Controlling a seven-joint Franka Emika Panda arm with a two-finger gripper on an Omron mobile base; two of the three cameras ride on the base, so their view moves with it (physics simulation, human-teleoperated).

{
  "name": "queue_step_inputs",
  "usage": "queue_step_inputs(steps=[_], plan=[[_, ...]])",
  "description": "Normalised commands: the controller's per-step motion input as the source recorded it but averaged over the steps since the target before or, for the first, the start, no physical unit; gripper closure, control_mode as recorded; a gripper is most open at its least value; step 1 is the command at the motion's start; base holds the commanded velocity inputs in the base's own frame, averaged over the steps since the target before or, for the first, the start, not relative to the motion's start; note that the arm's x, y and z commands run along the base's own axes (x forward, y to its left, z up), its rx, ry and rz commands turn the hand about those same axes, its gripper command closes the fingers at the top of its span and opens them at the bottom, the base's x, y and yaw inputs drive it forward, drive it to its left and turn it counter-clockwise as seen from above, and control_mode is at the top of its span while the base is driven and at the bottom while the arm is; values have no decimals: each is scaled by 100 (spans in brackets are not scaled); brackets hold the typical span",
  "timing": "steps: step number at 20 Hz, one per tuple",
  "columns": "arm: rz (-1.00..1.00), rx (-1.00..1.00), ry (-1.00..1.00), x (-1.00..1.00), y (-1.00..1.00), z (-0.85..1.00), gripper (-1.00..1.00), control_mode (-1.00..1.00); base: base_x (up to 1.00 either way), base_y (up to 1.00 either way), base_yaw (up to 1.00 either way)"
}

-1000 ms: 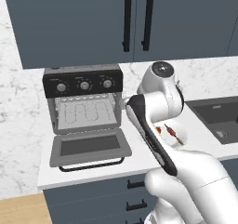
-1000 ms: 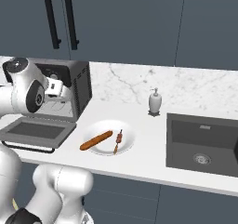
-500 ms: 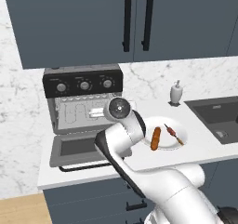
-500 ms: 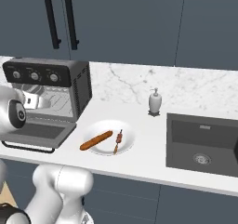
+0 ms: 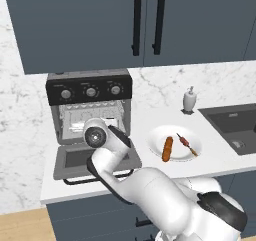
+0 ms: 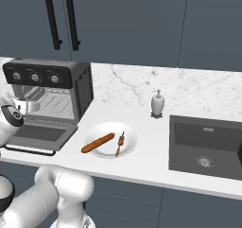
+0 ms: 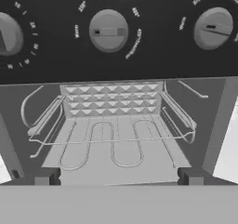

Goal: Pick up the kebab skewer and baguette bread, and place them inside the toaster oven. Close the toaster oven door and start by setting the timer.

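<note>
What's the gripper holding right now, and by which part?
Nothing. The baguette bread and kebab skewer both lie on the white plate, apart from the arm. The hand view faces the open toaster oven, whose rack is bare.
</note>
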Motion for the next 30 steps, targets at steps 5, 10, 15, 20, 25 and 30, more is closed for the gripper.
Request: queue_step_inputs(steps=[5, 10, 15, 20, 25, 30], plan=[[0, 2, -3, 36, 7, -24, -100, -100, 0, 0, 0], [0, 0, 0, 41, 0, -10, -100, -100, 0, 0, 0], [0, 0, 0, 57, 7, -1, -100, -100, 0, 0, 0], [0, 0, -1, 39, 17, -31, -100, -100, 0, 0, 0], [0, 0, 0, 39, 5, -19, -100, -100, 0, 0, 0], [0, 0, 0, 15, 0, -27, -100, -100, 0, 0, 0]])
